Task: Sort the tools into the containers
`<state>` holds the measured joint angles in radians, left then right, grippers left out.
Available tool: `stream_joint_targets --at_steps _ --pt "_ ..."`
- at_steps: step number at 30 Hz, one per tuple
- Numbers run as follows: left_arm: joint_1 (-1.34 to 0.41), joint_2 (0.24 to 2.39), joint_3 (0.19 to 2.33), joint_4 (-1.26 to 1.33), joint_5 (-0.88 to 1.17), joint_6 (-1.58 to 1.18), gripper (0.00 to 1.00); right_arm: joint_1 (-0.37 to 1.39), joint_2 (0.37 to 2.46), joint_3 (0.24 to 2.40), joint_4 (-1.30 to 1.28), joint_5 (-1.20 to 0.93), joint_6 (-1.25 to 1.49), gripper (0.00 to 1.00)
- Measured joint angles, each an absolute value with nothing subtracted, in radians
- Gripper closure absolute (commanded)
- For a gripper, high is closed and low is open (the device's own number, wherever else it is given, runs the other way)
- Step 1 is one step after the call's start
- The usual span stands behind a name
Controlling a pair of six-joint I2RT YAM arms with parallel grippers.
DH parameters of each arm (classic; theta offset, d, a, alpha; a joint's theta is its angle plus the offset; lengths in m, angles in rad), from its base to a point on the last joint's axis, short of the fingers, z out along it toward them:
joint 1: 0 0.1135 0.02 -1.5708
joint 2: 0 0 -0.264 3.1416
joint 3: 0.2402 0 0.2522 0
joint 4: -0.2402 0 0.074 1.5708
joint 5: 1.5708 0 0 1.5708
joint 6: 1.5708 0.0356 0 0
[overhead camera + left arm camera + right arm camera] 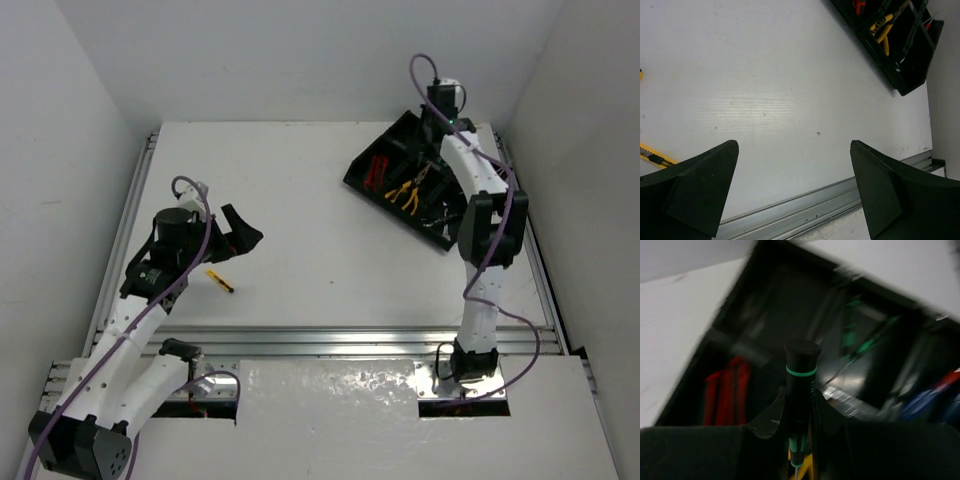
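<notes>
Drop-off: my right gripper (800, 415) grasps black green-ringed screwdriver (801, 360), black plastic divided tray (730, 325) beyond jaws; next I release. Left gripper (794, 150) spread, empty.

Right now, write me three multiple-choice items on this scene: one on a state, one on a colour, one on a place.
1. The right gripper, over the tray, is: A open and empty; B shut on a black screwdriver; C shut on nothing.
2. The ring on that handle is: A red; B blue; C green.
3. The yellow utility knife lies: A on the table near the left gripper; B in the tray; C gripped in mid-air.

Answers:
1 B, the handle stands clamped between the fingers.
2 C, a green band circles the handle near its top.
3 A, it lies on the white top beside the open left gripper.
</notes>
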<state>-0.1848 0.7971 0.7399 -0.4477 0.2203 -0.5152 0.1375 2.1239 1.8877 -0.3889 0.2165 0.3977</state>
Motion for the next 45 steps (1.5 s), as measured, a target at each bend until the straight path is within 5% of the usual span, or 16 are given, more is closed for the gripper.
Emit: stream_joint_targets --at_steps 4,20,24,26,27,37,45 --pt "-0.188 0.765 0.726 -0.455 0.273 -0.474 0.08 0.027 2.282 2.078 -0.429 0.365 0.273 1.00" --pt "-0.191 0.700 0.691 -0.436 0.390 -0.437 0.07 -0.047 2.401 2.088 -0.192 0.355 0.059 1.00" --pt "-0.191 0.710 0.691 -0.437 0.391 -0.437 0.07 -0.051 2.451 2.088 -0.158 0.337 0.044 0.86" --pt "-0.191 0.719 0.691 -0.437 0.393 -0.437 0.07 -0.051 2.471 2.088 -0.158 0.331 0.044 0.50" --pt "-0.191 0.722 0.691 -0.437 0.393 -0.437 0.07 -0.051 2.479 2.088 -0.160 0.329 0.049 0.41" --pt "-0.191 0.777 0.697 -0.500 0.122 -0.537 0.04 -0.028 2.380 2.059 -0.215 0.282 0.100 0.24" --pt "-0.184 0.995 0.670 -0.607 -0.215 -0.847 0.17 0.228 1.884 1.828 -0.284 0.207 0.211 0.14"
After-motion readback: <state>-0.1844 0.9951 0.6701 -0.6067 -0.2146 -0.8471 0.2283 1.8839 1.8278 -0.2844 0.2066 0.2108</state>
